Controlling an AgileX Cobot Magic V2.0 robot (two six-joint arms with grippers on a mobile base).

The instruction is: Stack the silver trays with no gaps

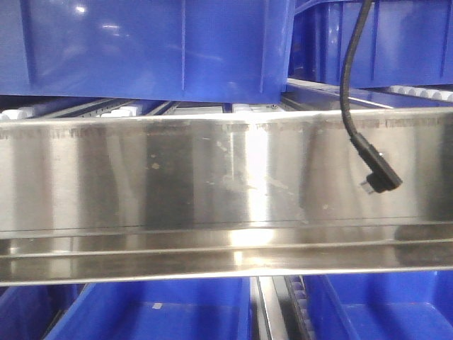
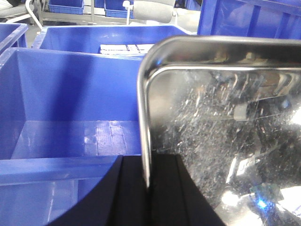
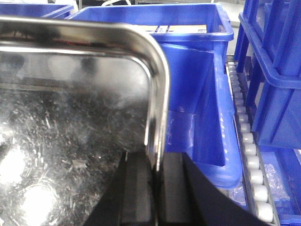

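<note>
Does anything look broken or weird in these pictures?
A black cable dangles loose in front of the steel rail, and its angled plug is connected to nothing. The silver tray is covered in fine scratches, though the rim that shows looks unbent. Nothing looks spilled.

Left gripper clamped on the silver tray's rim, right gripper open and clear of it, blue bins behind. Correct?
No. The right gripper is not open and clear: the right wrist view shows it closed on the rim of the silver tray too. The left gripper is clamped on the rim, and blue bins are behind, as you said.
</note>
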